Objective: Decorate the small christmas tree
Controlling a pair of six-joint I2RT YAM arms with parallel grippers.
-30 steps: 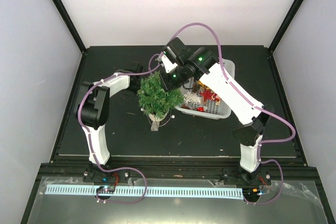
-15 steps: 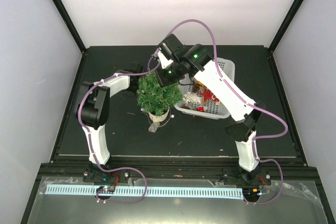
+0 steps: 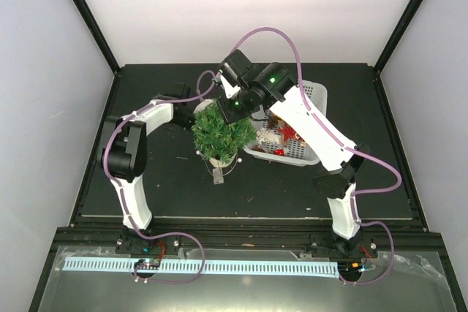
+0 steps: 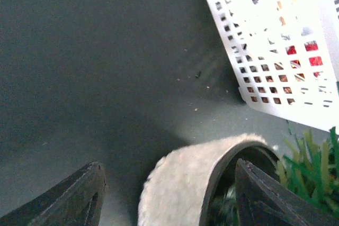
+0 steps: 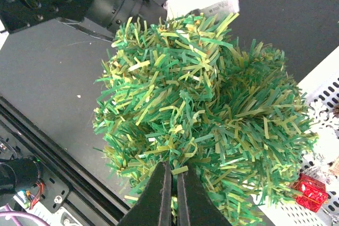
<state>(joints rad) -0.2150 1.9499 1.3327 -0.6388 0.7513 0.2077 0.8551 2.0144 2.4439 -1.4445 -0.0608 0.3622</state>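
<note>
The tree [image 3: 221,133] is standing upright on the desk [image 3: 161,188], just beside the basket [image 3: 311,153] of ornaments on its right. The right fingers [image 5: 161,197] are in the needles at the top of the crown, pressed together. Whether a thin hanger is pinched between them, I cannot tell. At the far side of the tree, the left fingers [image 4: 79,199] are standing wide apart with the fuzzy beige base [image 4: 180,183] between them, not clamping it. So only the right fingers are holding the tree, by its top. If the right arm is pushing down or sideways into the needles, the light tree is likely to tilt or slide toward the basket. A closing left finger catching the rim unevenly could also be nudging it over.
</note>
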